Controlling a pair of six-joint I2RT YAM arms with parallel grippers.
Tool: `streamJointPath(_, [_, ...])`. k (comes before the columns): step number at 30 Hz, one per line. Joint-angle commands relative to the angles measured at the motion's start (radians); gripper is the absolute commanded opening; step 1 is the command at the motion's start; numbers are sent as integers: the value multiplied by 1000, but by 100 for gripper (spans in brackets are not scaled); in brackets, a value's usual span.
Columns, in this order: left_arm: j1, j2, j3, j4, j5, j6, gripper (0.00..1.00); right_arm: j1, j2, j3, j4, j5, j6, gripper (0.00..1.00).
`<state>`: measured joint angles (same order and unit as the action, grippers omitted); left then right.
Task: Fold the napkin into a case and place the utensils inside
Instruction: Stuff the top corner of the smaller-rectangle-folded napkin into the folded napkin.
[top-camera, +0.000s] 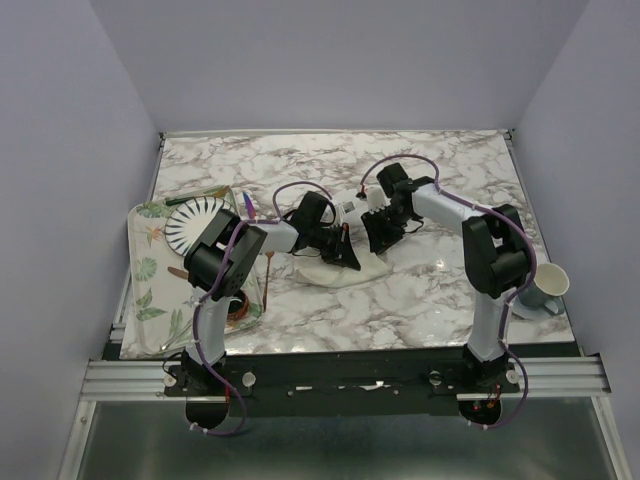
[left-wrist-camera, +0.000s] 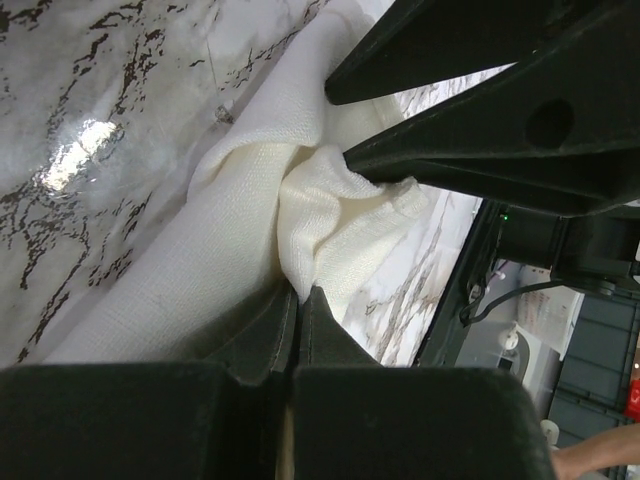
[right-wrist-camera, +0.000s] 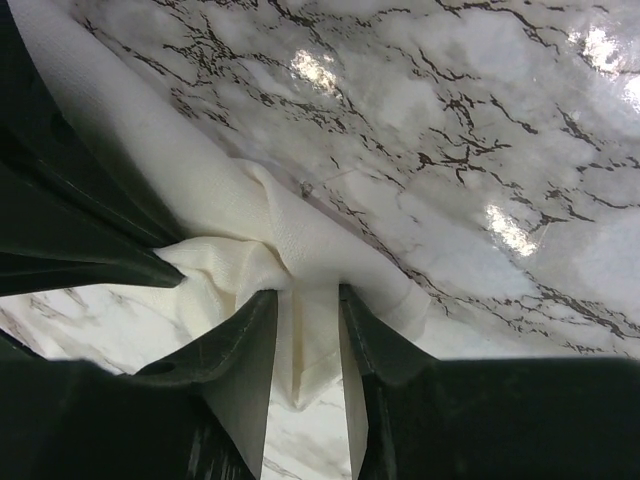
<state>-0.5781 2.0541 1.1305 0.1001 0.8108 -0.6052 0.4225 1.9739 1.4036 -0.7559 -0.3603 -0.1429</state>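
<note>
The cream napkin (top-camera: 350, 270) lies bunched in the middle of the marble table, partly under both grippers. My left gripper (left-wrist-camera: 297, 291) is shut on a fold of the napkin (left-wrist-camera: 250, 230). My right gripper (right-wrist-camera: 308, 295) faces it from the other side, open, and a corner of the napkin (right-wrist-camera: 305, 340) hangs loose between its fingers (right-wrist-camera: 235, 350). In the top view the left gripper (top-camera: 346, 256) and the right gripper (top-camera: 378, 236) are close together over the cloth. A slim purple-blue utensil (top-camera: 244, 203) lies by the plate. A thin copper handle (top-camera: 268, 276) shows beside the left arm.
A leaf-patterned tray (top-camera: 140, 290) at the left holds a white plate with black stripes (top-camera: 195, 222). A pale mug (top-camera: 545, 285) stands near the table's right edge, beside the right arm. Walls close in the table at the back and sides.
</note>
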Motion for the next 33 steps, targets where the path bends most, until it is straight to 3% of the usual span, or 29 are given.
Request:
streamJointPath(1, [9, 60, -12, -63, -91, 33, 0, 18, 8, 1, 30, 9, -17, 39])
streamJointPath(6, [9, 60, -9, -68, -94, 32, 0, 19, 17, -15, 53, 98, -27, 31])
streamJointPath(12, [9, 67, 3, -79, -101, 32, 0, 19, -3, -2, 44, 136, -29, 2])
streamJointPath(13, [8, 70, 5, -80, -101, 33, 0, 19, -6, 11, 38, 132, -30, 1])
streamJointPath(30, [11, 72, 0, -88, -99, 44, 0, 19, -52, 26, 3, 60, -57, 1])
streamJointPath(31, [11, 72, 0, -88, -99, 44, 0, 19, -43, 34, 0, 58, -58, 9])
streamJointPath(33, [9, 74, 0, -86, -98, 44, 0, 19, -15, 32, 6, 64, -63, 15])
